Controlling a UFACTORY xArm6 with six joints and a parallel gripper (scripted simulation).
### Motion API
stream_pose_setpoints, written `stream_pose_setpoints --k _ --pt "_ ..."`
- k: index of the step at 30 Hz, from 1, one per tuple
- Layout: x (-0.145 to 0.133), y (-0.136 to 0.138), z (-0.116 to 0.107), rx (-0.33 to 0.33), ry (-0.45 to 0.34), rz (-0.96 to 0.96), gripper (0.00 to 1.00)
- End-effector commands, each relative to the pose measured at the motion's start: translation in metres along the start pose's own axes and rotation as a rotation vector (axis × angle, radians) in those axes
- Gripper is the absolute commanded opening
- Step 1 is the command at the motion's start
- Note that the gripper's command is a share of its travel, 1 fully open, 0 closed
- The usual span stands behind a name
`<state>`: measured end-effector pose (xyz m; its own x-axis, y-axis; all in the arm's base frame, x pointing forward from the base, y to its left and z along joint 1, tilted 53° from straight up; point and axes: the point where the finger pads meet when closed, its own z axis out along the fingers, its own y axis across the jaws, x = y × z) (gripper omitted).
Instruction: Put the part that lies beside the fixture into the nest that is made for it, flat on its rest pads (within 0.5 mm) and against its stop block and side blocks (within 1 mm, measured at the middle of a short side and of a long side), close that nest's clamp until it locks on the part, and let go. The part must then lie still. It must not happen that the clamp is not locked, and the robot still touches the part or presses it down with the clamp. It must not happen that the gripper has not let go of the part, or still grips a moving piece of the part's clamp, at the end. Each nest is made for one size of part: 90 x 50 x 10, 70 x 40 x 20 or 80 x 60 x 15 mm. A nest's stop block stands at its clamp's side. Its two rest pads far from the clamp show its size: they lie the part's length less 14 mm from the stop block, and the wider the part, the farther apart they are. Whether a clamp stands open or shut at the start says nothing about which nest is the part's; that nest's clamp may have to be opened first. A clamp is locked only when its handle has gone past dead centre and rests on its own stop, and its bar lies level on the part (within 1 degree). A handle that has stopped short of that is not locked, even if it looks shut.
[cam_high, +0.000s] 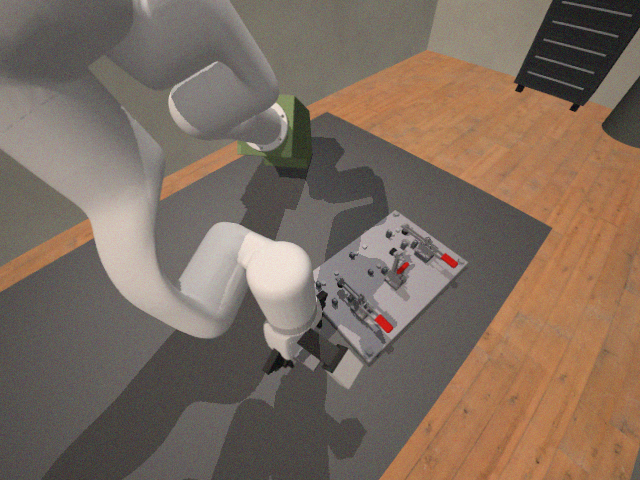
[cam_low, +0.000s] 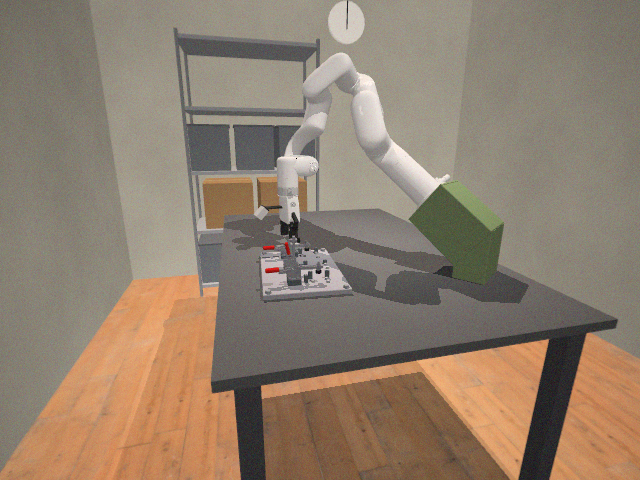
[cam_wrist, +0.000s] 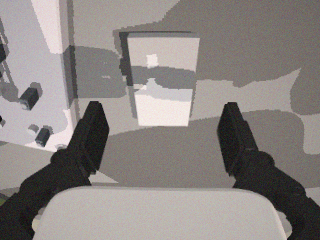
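The part (cam_high: 308, 360) (cam_wrist: 165, 110), a pale rectangular block, lies flat on the table beside the fixture (cam_high: 413, 302) (cam_low: 276, 296) (cam_wrist: 35, 60). It is hidden in the exterior view. My gripper (cam_high: 295, 342) (cam_low: 290, 235) (cam_wrist: 162, 115) is open and empty, above the table near the part; in the wrist view the part shows ahead, between the lines of the fingers. The near clamp's red handle (cam_high: 383, 323) and the far clamp's red handle (cam_high: 448, 259) lie low, their bars out over the nests. The middle clamp's handle (cam_high: 402, 268) stands up, bar raised. Locking cannot be told.
The fixture's plate edge runs close beside the part, with pads and blocks such as a dark block (cam_wrist: 30, 98) standing up from it. The green robot base (cam_high: 297, 134) (cam_low: 460, 235) stands on the dark table (cam_high: 496, 227) (cam_low: 413, 330). The wrist camera housing (cam_high: 347, 367) juts from the gripper.
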<state>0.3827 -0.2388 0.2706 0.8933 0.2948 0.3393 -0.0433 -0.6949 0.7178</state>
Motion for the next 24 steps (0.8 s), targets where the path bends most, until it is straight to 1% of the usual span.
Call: stream_pose_setpoints --k 1,6,15,24 --pt "0.001 0.001 0.0 -0.001 0.002 0.0 1.0" --pt "0.001 0.001 0.003 -0.001 0.002 0.0 1.0" --pt "0.001 0.001 0.018 -0.001 0.002 0.0 1.0" --pt "0.001 0.001 0.027 -0.001 0.002 0.0 1.0"
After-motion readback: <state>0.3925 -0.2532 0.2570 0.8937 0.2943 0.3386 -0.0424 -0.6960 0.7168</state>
